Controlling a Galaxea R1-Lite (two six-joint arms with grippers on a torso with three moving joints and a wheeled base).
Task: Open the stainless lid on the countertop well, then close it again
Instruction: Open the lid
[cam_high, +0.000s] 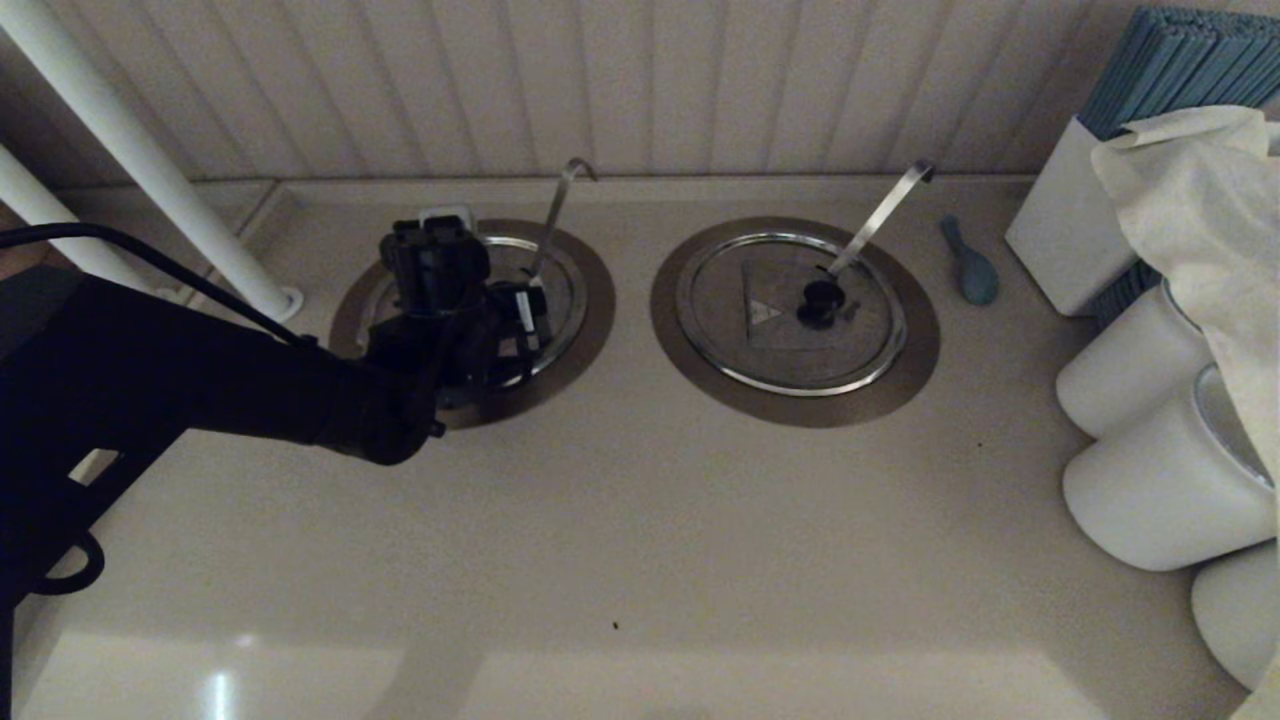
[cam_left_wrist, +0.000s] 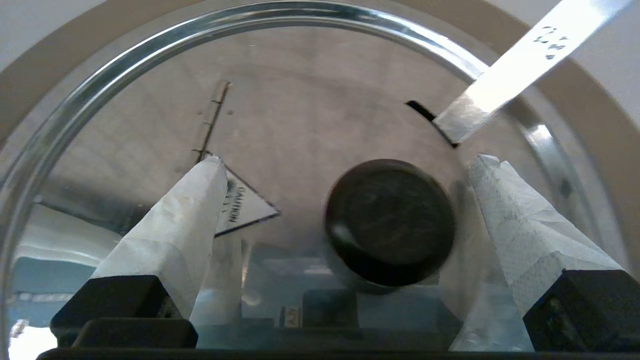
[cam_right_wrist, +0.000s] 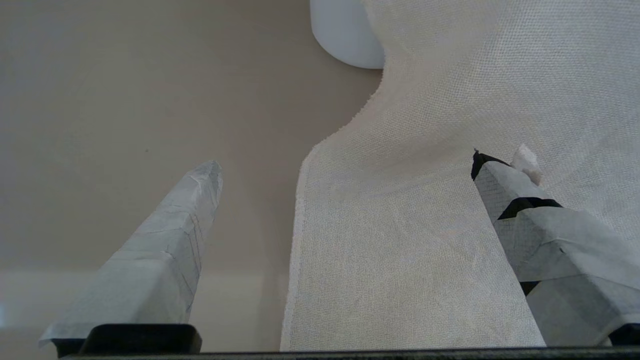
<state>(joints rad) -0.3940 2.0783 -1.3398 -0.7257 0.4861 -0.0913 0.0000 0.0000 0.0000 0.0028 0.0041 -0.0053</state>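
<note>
Over the left countertop well: left gripper (cam_left_wrist: 347, 160), fingers spread wide, holding nothing, straddling the black knob (cam_left_wrist: 390, 220) without seeming to touch it.
Right gripper (cam_right_wrist: 345, 160): parked above a white cloth (cam_right_wrist: 425, 225), fingers apart, empty.
Stainless lid (cam_left_wrist: 300, 100): seated flat and closed on the countertop well (cam_high: 600, 300).
Handling: rigid, smooth steel, probably light; the rim looks slippery, so the knob is the 1 sound hold.
Ladle handle (cam_high: 555, 215): rises through the notch; a lift must clear it.
Twin lid (cam_high: 790, 310): farther right, closed.
</note>
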